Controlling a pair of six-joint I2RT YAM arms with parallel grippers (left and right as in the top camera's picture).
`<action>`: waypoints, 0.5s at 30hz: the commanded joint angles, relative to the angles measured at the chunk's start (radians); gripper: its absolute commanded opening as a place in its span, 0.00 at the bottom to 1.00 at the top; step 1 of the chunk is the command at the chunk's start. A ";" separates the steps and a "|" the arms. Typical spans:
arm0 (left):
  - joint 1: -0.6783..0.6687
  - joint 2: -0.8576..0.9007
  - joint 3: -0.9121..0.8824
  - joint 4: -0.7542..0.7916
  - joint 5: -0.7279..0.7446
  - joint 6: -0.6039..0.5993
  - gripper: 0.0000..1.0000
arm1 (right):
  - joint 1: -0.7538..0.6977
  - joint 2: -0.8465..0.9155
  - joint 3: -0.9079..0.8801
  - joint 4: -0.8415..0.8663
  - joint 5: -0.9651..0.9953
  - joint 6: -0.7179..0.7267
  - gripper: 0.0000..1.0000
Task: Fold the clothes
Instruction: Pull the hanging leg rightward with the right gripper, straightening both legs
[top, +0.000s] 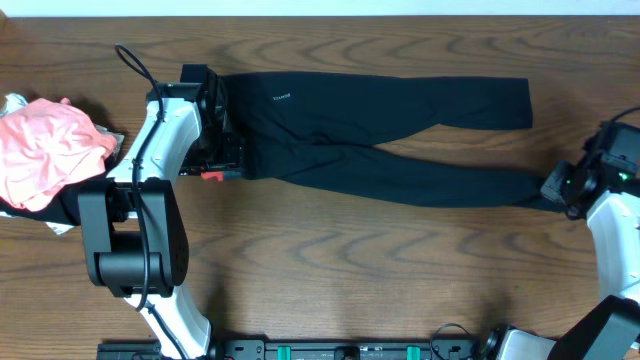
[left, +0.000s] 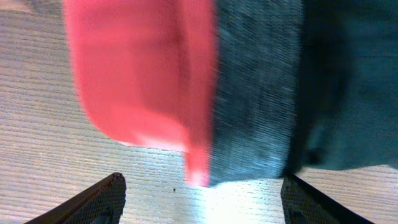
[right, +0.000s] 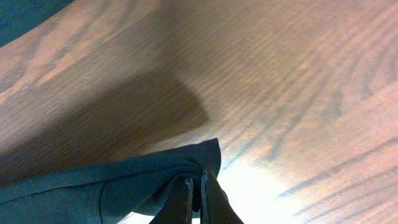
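Pinching leggings (top: 350, 130) hem, right hand (right: 196, 186), left hand (left: 202, 183) wide

The left gripper (left: 202, 200) stands wide open over the wooden table (left: 50, 149), just below the black leggings (left: 348, 81), their grey waistband (left: 255, 93) and its coral-red edge (left: 143, 68).

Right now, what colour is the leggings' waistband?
Waistband: heathered grey, coral-red edge; left wrist view.

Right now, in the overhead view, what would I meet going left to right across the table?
crumpled pink garment → left gripper, at the waistband end → black leggings → right gripper, pinching a leg cuff
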 joint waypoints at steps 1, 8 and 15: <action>0.004 0.013 -0.005 -0.006 0.007 -0.015 0.80 | -0.045 0.005 0.009 0.003 0.023 0.019 0.02; 0.004 0.013 -0.005 -0.018 0.017 -0.016 0.79 | -0.063 0.005 0.009 0.010 0.010 0.030 0.02; 0.002 0.013 -0.005 -0.037 0.148 -0.013 0.51 | -0.063 0.005 0.009 0.010 -0.011 0.030 0.02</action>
